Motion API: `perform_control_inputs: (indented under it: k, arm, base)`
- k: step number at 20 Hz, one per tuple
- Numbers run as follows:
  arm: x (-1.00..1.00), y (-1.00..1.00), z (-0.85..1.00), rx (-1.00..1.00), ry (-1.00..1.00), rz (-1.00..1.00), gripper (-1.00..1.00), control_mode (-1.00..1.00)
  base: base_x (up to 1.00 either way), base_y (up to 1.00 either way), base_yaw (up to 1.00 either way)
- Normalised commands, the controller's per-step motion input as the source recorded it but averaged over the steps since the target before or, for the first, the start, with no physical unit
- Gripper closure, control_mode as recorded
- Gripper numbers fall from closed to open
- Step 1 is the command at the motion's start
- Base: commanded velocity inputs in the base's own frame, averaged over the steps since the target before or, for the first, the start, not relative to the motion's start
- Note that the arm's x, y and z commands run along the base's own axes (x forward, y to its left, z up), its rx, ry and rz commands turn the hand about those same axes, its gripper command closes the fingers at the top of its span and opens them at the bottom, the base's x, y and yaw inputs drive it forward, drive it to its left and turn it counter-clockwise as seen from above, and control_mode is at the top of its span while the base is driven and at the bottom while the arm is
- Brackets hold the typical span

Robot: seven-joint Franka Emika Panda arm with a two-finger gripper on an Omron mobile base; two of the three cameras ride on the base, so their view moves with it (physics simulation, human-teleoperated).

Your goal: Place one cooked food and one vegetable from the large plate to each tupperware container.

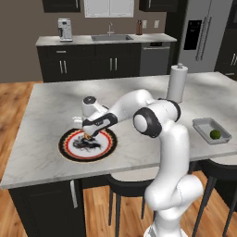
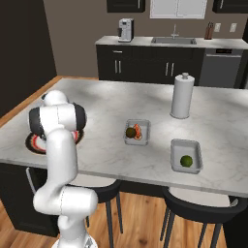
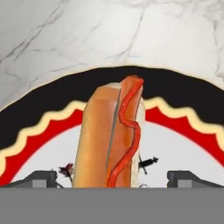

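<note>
gripper (image 3: 112, 178) spread wide, fingertips either side of hot dog (image 3: 114, 131) | hot dog on large plate (image 1: 69, 149) | lime (image 2: 186, 161) in near tupperware container (image 2: 173, 157)

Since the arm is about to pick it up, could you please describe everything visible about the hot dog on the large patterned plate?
The hot dog is a tan-orange bun split lengthwise, holding a red sausage topped with a wavy red line of sauce. It lies flat on the white centre of the large round plate with black rim and red-orange band, one end reaching the black rim. It runs lengthwise away from the hand camera, between the two dark fingertips of the open gripper, which stand apart on either side of it.
</note>
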Motion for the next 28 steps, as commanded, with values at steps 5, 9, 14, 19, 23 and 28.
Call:
perform_control_inputs:
  k: [5,9,14,19,23,28]
  arm:
    - [0.20,0.07,-0.29,0.00,0.01,0.00,-1.00,-1.00]
    - [0.17,0.22,-0.27,0.00,0.00,0.00,1.00,-1.00]
    - [0.00,0.04,-0.10,0.00,0.00,0.00,1.00,-1.00]
    - [-0.01,0.01,-0.07,0.00,0.03,0.00,1.00,-1.00]
    - [-0.40,-0.24,0.05,0.01,0.01,0.00,1.00,-1.00]
    - [-0.79,-0.63,0.48,0.01,0.00,0.06,1.00,-1.00]
  base:
    - [0.00,0.00,0.00]
    - [0.00,0.00,0.00]
    - [0.00,0.00,0.00]
    - [0.00,0.00,0.00]
    - [0.00,0.00,0.00]
    - [0.00,0.00,0.00]
